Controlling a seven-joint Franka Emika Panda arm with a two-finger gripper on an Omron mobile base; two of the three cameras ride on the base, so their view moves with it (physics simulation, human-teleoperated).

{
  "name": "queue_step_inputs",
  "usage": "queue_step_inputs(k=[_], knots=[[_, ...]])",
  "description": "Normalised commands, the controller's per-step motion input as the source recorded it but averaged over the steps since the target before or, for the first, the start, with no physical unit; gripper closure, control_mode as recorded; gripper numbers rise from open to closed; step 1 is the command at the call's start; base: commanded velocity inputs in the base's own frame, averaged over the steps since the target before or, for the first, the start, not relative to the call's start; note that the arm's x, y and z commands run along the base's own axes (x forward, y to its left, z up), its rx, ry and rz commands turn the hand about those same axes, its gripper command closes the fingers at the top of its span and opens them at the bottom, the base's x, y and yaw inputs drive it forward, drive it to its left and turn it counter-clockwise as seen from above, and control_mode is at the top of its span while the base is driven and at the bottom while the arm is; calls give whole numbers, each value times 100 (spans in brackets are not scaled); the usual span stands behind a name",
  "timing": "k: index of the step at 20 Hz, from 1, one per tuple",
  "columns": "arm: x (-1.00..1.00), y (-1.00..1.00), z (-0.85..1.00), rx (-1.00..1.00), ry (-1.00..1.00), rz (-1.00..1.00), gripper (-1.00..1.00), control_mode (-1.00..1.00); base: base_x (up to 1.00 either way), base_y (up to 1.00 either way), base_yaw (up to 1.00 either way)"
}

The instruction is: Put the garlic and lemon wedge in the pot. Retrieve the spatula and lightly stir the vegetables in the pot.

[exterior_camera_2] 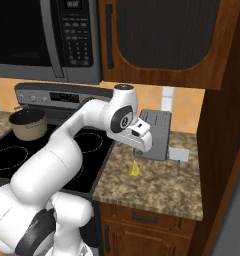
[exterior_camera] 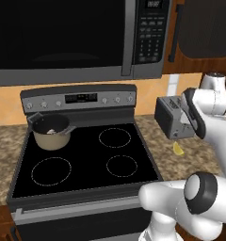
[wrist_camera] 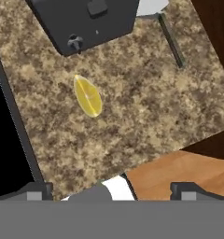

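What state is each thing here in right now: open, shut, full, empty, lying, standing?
lemon wedge: lying loose on the counter, not held.
pot: upright on the back left burner, with the garlic inside.
spatula: lying flat on the counter beside the toaster.
toaster: standing upright on the counter.
microwave: door shut.
gripper: above the lemon wedge, open, empty.

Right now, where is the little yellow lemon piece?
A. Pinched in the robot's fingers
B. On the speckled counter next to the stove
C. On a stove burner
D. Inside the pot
B. The lemon wedge lies on the speckled counter, right of the stove.
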Motion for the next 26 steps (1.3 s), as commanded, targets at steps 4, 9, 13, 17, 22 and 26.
queue_step_inputs(k=[4, 9, 13, 17, 22, 26], knots=[[44, 18, -94, -1, 7, 22, -100, -100, 0, 0, 0], [19, 8, -83, -2, 0, 12, -100, -100, 0, 0, 0], [22, 0, -67, -2, 0, 0, -100, -100, 0, 0, 0], [16, 0, -55, -2, -2, 0, -100, -100, 0, 0, 0], [40, -17, -26, -1, -3, 0, -100, -100, 0, 0, 0], [40, -27, -23, 0, -1, 0, -100, -100, 0, 0, 0]])
